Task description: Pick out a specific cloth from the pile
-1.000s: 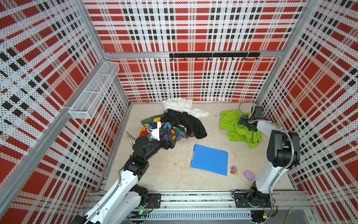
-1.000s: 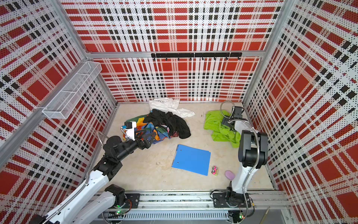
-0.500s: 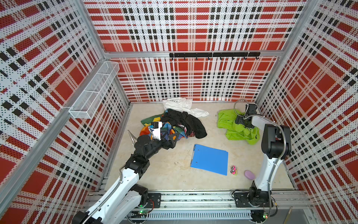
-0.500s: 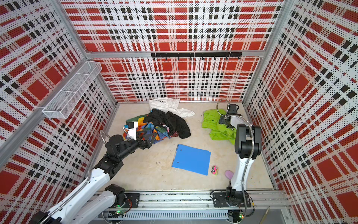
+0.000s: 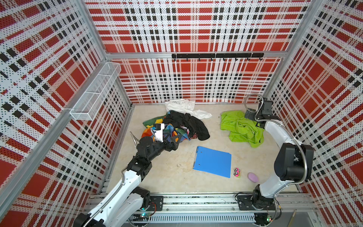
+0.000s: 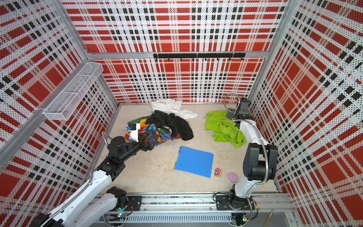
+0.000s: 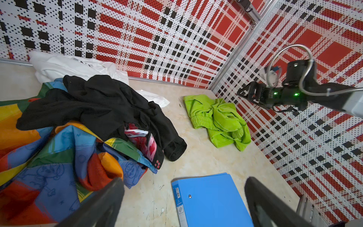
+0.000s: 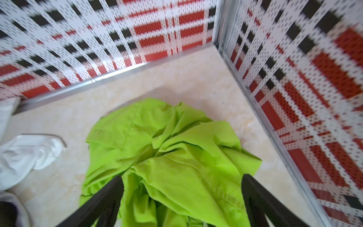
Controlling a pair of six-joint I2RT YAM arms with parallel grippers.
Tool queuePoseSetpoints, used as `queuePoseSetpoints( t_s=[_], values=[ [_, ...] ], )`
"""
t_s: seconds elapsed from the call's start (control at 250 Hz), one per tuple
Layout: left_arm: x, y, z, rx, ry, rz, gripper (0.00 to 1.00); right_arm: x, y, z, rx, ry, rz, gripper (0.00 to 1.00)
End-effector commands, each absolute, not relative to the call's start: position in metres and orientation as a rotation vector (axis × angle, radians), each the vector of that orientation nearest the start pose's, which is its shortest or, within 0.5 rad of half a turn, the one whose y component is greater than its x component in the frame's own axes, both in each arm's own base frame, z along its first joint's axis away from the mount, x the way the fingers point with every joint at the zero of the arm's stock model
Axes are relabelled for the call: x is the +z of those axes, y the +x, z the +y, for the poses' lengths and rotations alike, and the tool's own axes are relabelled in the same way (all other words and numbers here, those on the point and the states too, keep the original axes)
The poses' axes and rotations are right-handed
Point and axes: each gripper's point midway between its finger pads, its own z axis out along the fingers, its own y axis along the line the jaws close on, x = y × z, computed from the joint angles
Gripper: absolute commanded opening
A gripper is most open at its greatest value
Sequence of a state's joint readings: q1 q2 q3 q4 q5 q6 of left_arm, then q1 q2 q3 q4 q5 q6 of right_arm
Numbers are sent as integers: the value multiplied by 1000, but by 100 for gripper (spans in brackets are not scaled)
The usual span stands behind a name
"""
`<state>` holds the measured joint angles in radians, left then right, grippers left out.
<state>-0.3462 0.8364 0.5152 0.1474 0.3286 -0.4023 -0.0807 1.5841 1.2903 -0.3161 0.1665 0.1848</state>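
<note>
No legible text anywhere. Blue folder point(image 7: 212, 198) has a spine label point(image 7: 178, 193), but its print is too small to read. White garment point(image 7: 64, 66) carries black print, unreadable. The cloth point(image 6: 224, 127) shows a small black logo point(image 6: 242, 140) near one edge, with no letters resolvable. Rainbow patchwork cloth point(image 7: 59, 157) has line cartoons only.
</note>
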Motion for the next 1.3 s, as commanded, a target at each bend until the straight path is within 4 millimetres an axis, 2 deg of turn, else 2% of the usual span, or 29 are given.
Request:
queuePoseSetpoints(
  t_s=[0.0, 0.148, 0.236, 0.388, 0.516, 0.792, 0.952, 0.972, 1.053, 1.173, 1.297],
  values=[
    [263, 293, -162, -817, 207, 1762, 99, 263, 461, -52, -106, 310, 2024, 100],
    [263, 297, -158, -789, 182, 1777, 99, 300, 435, -25, -60, 242, 1925, 100],
    [263, 301, -154, -758, 164, 1787, 99, 313, 421, 3, -10, 172, 1879, 100],
    [261, 310, -139, -670, 104, 1821, 99, 316, 399, 45, 45, 74, 1852, 100],
    [256, 318, -122, -564, 45, 1858, 99, 309, 386, 59, 99, 59, 1847, 100],
    [235, 329, -69, -243, -57, 1830, 99, 277, 360, 53, 117, 97, 1839, 100],
    [223, 331, -54, -159, -40, 1797, 99, 256, 345, 37, 54, 147, 1814, 100],
    [221, 333, -43, -127, -67, 1796, 99, 253, 343, 35, 44, 147, 1812, 100],
    [209, 336, -30, -67, -83, 1796, 99, 241, 338, 32, 18, 132, 1789, 100],
    [195, 343, -18, -33, -103, 1763, 99, 227, 334, 27, 1, 134, 1754, 100],
    [180, 353, -18, 14, -56, 1734, 99, 210, 336, 18, -39, 158, 1775, 100]
  ],
)
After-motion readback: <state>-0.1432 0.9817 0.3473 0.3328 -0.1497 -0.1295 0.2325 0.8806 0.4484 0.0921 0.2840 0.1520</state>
